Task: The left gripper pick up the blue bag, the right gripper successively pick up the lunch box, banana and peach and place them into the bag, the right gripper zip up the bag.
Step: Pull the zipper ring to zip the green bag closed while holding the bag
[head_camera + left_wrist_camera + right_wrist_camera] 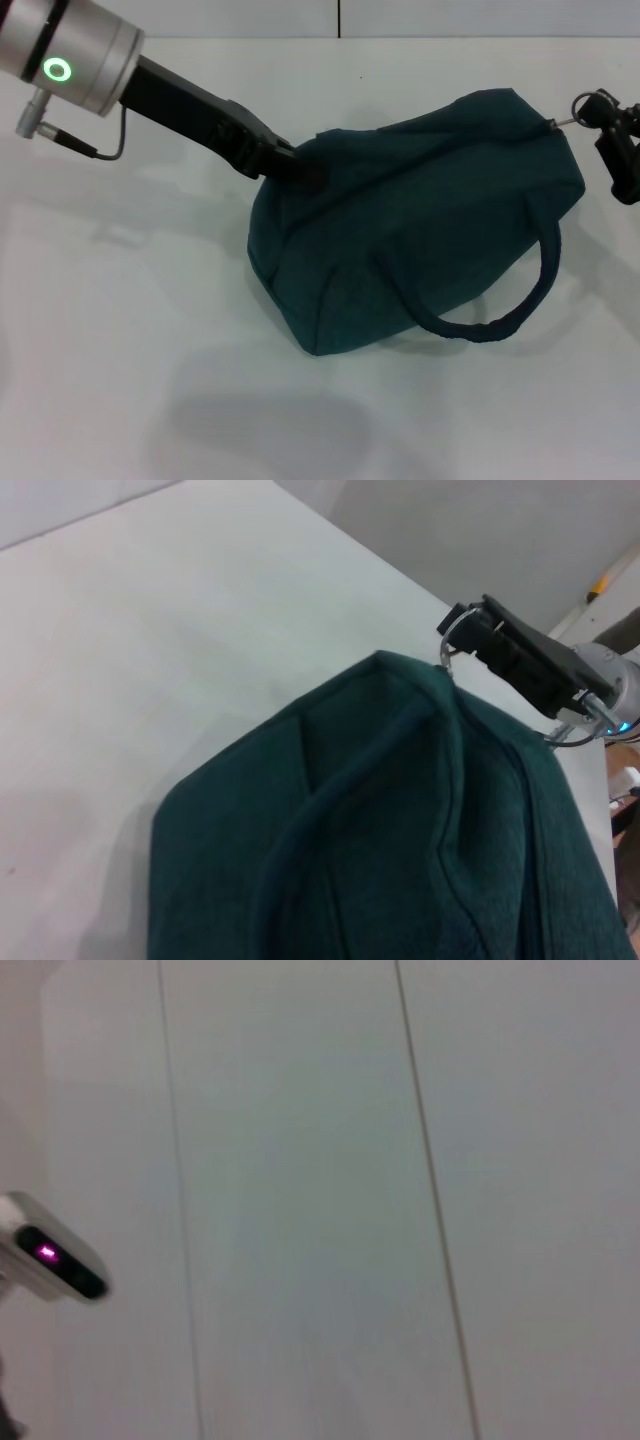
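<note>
Both grippers at the blue bag, one at each end

The blue bag (420,215) lies on the white table (130,330); left gripper (290,160) clamped on the bag's left end fabric, right gripper (600,112) pinching the silver ring pull (580,105) at its right end.

Left pincer (290,163) tips buried in blue bag (420,220) fabric (right pincer (612,130) edge-cropped).

head: above, facing down | left wrist: close over blue bag (400,830), shared with head | right wrist: faces wall
</note>
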Robot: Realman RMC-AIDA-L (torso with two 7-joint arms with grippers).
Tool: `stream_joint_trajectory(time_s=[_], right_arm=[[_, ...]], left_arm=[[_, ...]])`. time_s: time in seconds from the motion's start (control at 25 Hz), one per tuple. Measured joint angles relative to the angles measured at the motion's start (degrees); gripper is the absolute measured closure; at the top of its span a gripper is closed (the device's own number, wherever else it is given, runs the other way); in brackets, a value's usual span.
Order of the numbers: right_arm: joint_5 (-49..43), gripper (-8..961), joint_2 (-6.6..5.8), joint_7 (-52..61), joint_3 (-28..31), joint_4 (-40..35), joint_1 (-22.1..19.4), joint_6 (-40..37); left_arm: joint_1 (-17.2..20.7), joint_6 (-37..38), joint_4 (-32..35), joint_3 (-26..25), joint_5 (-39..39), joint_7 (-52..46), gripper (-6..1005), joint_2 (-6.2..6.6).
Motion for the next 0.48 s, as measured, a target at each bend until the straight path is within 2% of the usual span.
stream_joint_trajectory(time_s=[0.16, 0.48], right_arm=[[0.0, 919, -0.13, -0.2, 0.4, 0.1, 0.1, 3.7], [-0.8, 918, -0.03, -0.3, -1.5, 0.7, 0.7, 7.9]], left_arm=[[1.0, 0.1, 0.0, -0.1, -0.9, 0.3, 924, 0.74], [1.2, 0.0, 0.0, -0.3, -1.0, 1.2, 940, 0.97]])
